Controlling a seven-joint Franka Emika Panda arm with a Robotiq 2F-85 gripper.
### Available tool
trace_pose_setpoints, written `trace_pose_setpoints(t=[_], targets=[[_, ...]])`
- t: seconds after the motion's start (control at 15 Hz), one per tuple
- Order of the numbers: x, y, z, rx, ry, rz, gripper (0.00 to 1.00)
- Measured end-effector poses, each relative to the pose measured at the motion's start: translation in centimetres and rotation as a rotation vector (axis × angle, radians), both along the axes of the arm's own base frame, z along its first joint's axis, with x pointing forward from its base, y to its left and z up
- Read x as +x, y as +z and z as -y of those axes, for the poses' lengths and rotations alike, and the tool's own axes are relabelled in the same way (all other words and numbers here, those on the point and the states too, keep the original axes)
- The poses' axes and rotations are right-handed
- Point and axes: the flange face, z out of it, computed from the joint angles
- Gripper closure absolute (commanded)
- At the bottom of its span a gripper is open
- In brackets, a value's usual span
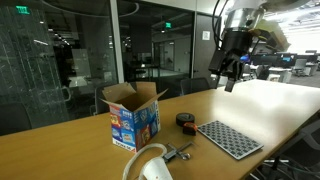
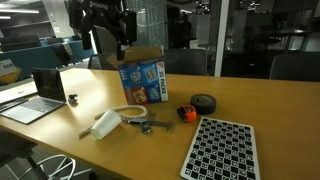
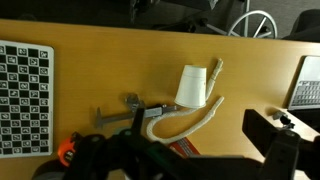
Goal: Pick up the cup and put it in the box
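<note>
The white cup lies on its side on the wooden table, beside a cream rope loop. It shows in both exterior views [image 1: 155,170] [image 2: 106,124] and in the wrist view [image 3: 192,86]. The box [image 1: 132,113] [image 2: 142,78], with blue printed sides and open brown flaps, stands upright further back on the table. My gripper [image 1: 232,68] [image 2: 108,38] hangs high above the table, apart from both the cup and the box. In the wrist view its fingers [image 3: 190,150] are spread wide with nothing between them.
The rope loop [image 3: 185,122] curls next to the cup. A metal tool [image 3: 130,110] lies beside it. There is a black-and-white checkerboard [image 1: 228,138] [image 2: 222,150], a black-and-red round object [image 1: 187,121] [image 2: 186,113], a black tape roll [image 2: 203,104] and a laptop [image 2: 45,90].
</note>
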Motion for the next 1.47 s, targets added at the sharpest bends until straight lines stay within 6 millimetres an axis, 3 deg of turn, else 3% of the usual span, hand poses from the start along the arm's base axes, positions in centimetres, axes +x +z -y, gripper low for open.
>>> trace_pose_setpoints(t=[0.53, 1.07, 1.27, 1.47], targets=[[1.0, -7.2, -8.1, 0.126, 0.199, 0.139, 0.00], [0.9, -16.4, -17.5, 0.274, 0.053, 0.063, 0.00], [0.9, -21.2, -19.3, 0.233, 0.028, 0.020, 0.00], [1.5, -25.7, -19.8, 0.187, 0.025, -0.015, 0.00]])
